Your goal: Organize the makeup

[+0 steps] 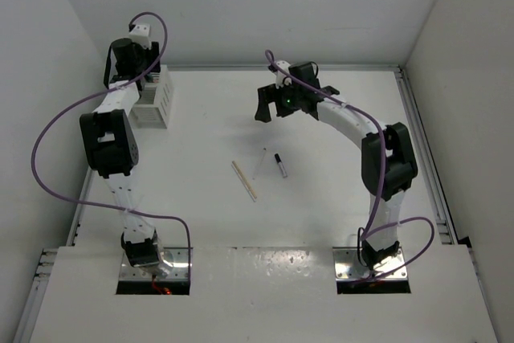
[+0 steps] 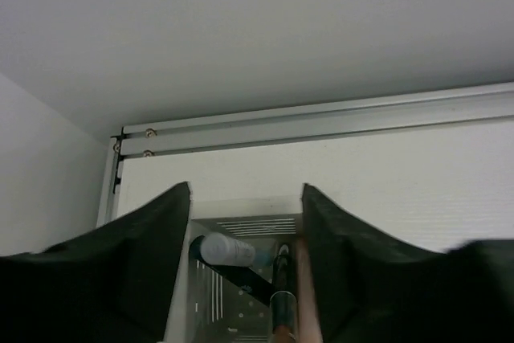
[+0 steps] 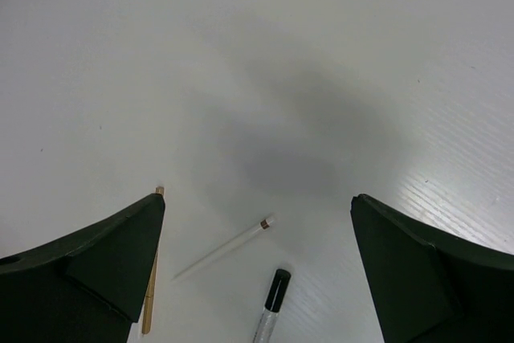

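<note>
Right hand (image 3: 259,198) gapes wide near white stick (image 3: 221,253).

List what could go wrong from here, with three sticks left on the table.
1. The thin white stick and the black-capped marker lie close together below the open right gripper; closing might catch both or flick one away.
2. The tan wooden stick lies flat on the table; fingers could scrape or slip off it.
3. The open left gripper hangs right over the white box, so pulling away could snag its wall.
</note>
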`<action>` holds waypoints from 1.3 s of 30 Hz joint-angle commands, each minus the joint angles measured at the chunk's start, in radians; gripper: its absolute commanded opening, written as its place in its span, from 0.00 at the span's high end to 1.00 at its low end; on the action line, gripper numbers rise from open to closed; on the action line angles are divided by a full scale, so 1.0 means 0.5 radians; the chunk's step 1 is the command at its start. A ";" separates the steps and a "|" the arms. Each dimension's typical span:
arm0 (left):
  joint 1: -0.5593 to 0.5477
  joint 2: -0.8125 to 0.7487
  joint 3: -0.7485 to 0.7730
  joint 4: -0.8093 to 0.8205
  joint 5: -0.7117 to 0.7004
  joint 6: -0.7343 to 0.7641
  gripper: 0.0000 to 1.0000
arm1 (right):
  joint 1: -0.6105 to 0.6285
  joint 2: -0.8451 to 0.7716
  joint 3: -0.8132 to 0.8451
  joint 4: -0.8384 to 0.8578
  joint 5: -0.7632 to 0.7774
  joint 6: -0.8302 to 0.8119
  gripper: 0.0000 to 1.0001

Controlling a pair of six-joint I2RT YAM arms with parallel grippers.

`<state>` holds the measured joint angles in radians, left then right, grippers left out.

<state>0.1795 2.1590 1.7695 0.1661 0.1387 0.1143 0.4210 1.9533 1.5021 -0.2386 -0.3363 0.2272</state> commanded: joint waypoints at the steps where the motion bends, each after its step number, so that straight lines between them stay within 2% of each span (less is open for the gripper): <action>1: 0.015 -0.112 0.011 0.002 0.143 0.004 0.32 | -0.029 0.014 0.110 -0.090 0.046 -0.022 0.00; 2: 0.015 -0.157 0.011 -0.016 0.143 0.029 0.25 | -0.029 0.005 0.110 -0.109 0.089 -0.025 0.00; 3: 0.015 -0.185 0.011 -0.016 0.143 0.029 0.24 | -0.023 -0.013 0.095 -0.176 0.138 -0.028 0.00; 7: -0.043 -0.378 -0.014 -0.142 0.164 0.103 0.23 | -0.017 -0.123 -0.012 -0.274 0.338 -0.007 0.00; 10: -0.147 -0.629 -0.198 -0.240 0.088 0.198 0.23 | 0.017 -0.246 -0.172 -0.317 0.500 0.030 0.00; 14: -0.230 -0.826 -0.283 -0.608 0.109 -0.071 0.23 | 0.075 -0.415 -0.427 -0.342 0.669 0.089 0.00; 16: -0.334 -0.921 -0.492 -0.749 0.109 -0.231 0.27 | 0.103 -0.534 -0.537 -0.339 0.773 0.138 0.00; 17: -0.380 -1.019 -0.584 -0.783 0.134 -0.286 0.33 | 0.124 -0.593 -0.613 -0.336 0.786 0.150 0.02; 18: -0.432 -1.071 -0.782 -0.814 0.152 -0.372 0.35 | 0.137 -0.615 -0.651 -0.336 0.810 0.168 0.03; 22: -0.839 -1.277 -1.283 -0.857 0.131 -0.541 0.36 | 0.174 -0.789 -0.844 -0.342 0.994 0.309 0.05; 24: -0.969 -1.299 -1.467 -0.857 0.015 -0.651 0.36 | 0.192 -0.836 -0.927 -0.348 1.044 0.331 0.07; 25: -1.079 -1.323 -1.511 -0.857 -0.059 -0.679 0.36 | 0.195 -0.866 -0.951 -0.351 1.065 0.355 0.07; 29: -1.282 -1.299 -1.612 -0.857 -0.191 -0.817 0.37 | 0.204 -0.909 -1.086 -0.339 1.105 0.389 0.15; 33: -1.353 -1.198 -1.612 -0.881 -0.191 -0.931 0.37 | 0.241 -0.931 -1.160 -0.342 1.093 0.405 0.18; 39: -1.353 -1.109 -1.569 -0.952 -0.268 -1.029 0.50 | 0.229 -1.016 -1.264 -0.373 1.096 0.420 0.19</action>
<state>-0.4911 1.5871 0.9550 -0.2996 0.0326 -0.3439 0.5278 1.5013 0.8829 -0.4316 0.1898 0.4152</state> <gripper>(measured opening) 0.515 0.817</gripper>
